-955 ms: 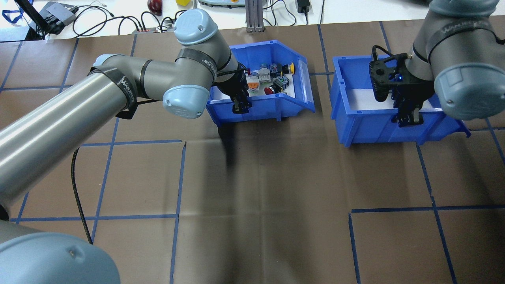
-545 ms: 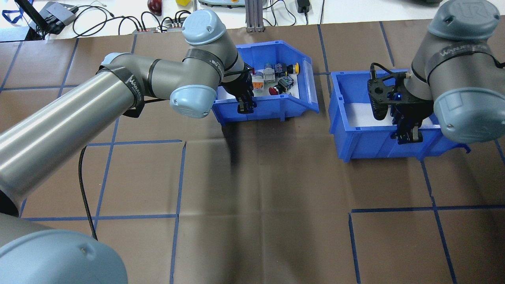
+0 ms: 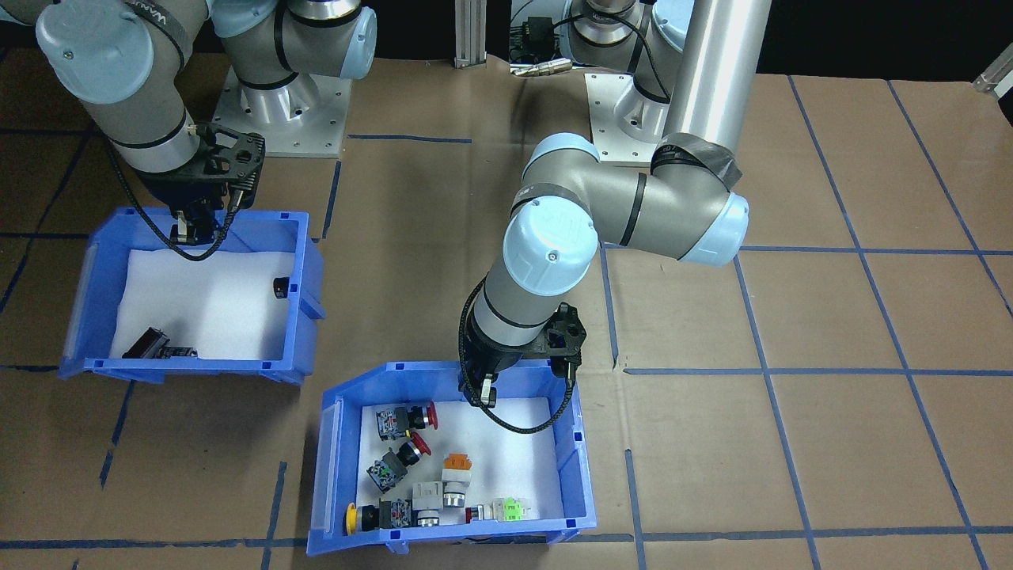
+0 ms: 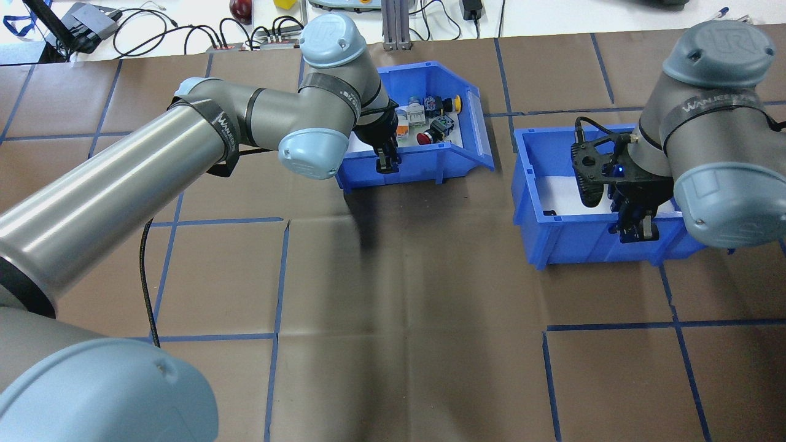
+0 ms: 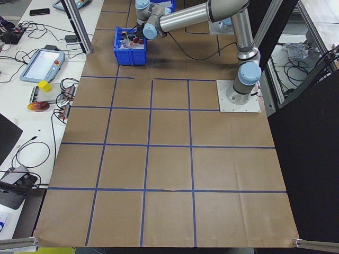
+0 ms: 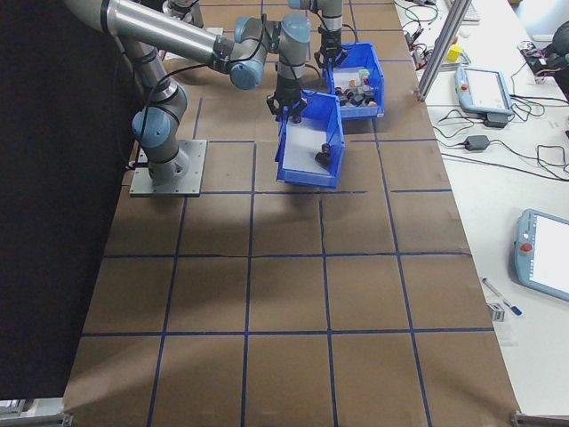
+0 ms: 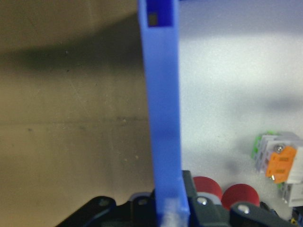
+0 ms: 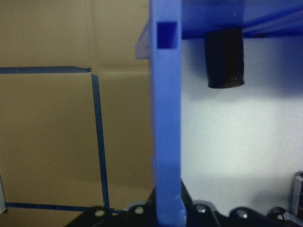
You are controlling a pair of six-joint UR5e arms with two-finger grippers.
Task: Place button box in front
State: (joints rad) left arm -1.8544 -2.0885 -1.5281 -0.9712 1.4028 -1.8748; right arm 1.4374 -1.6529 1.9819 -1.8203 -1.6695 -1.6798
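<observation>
The button box (image 4: 476, 123) is a blue bin with white foam and red, yellow, orange and green push buttons (image 4: 430, 120). It sits at the far middle of the table. My left gripper (image 4: 387, 161) is shut on its robot-side wall, which the left wrist view shows as a blue wall (image 7: 163, 118) running between the fingers. In the front-facing view the button box (image 3: 574, 443) lies nearest that camera, with my left gripper (image 3: 479, 392) on its rim. My right gripper (image 4: 635, 230) is shut on the near wall of the matching capacitor bin (image 4: 583, 242), to the right and closer to the robot.
The capacitor bin (image 3: 301, 261) holds a black capacitor (image 8: 225, 56) on white foam. Cables and devices (image 4: 184, 31) lie on the white bench beyond the table's far edge, beside an aluminium post (image 4: 393, 24). Brown paper with blue tape lines (image 4: 399, 307) covers the table.
My left arm has pushed the button box a little farther from the robot and to the right. My right arm has dragged the capacitor bin toward the robot.
</observation>
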